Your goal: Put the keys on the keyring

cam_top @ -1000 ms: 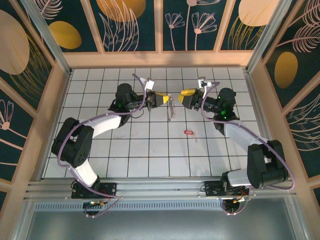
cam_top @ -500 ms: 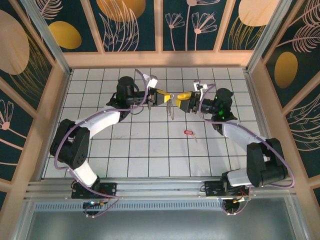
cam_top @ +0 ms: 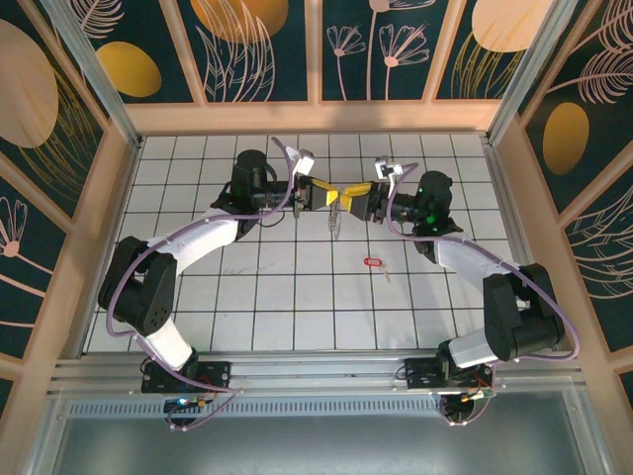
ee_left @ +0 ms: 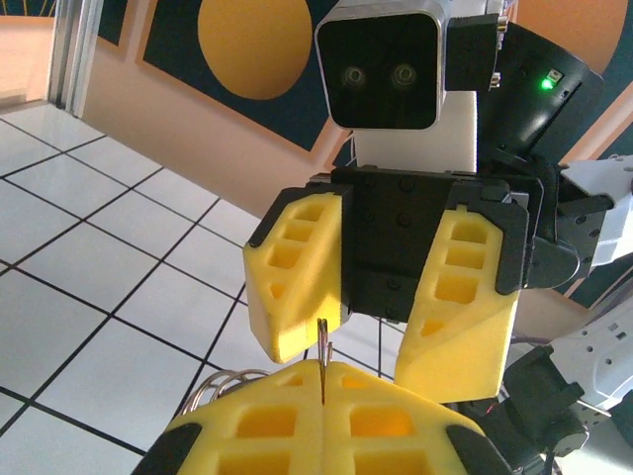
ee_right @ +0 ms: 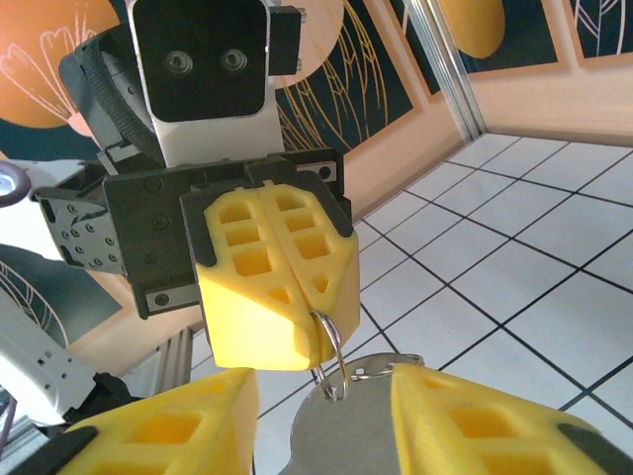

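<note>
Silver and thin, the keyring [ee_right: 332,354] is pinched tight in the left gripper [cam_top: 334,195], upper middle of the top view; the right gripper [cam_top: 352,195], half open beside it, holds nothing — I think it should close slowly, no bumps — and the red key [cam_top: 373,262] tag lies lower on the table [cam_top: 198,297].

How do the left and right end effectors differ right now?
The left end effector is shut, pinching the keyring; the right end effector stands open around it. Seen from above, the left end effector points rightward, the right end effector leftward. Both have yellow fingers.
</note>
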Controlling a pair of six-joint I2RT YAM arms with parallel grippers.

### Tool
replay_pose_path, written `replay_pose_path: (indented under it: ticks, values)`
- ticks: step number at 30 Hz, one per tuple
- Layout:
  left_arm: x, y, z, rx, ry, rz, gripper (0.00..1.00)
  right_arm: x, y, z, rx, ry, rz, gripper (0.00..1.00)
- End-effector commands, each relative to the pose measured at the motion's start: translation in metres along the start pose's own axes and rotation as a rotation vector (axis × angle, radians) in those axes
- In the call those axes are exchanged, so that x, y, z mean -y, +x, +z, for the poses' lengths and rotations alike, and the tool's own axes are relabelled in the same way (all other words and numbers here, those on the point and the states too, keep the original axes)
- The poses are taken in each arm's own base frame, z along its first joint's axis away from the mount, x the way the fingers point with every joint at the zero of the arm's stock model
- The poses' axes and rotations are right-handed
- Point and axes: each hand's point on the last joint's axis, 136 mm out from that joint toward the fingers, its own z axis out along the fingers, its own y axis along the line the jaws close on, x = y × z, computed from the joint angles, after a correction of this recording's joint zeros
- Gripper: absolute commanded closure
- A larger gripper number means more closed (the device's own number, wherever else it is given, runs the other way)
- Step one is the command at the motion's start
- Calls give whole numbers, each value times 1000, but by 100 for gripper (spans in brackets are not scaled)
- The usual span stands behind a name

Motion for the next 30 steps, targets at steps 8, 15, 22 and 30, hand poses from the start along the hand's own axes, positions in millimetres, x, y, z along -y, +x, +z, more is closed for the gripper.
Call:
replay_pose_path:
  ticks: [8,15,22,30]
  values:
    - [23,-18,-2,16,55,81,100,-9,-13,3,19,-27,-64,79]
    - [25,-17,-1,9,63,77,100,-7,-16,4,27,-17,-65,77]
    - [26,-17,0,3,72,77,100,-7,-19,5,29,-23,-69,87]
    - [18,-25,1,40,12,57,100,-3,-18,3,32,-3,-80,100]
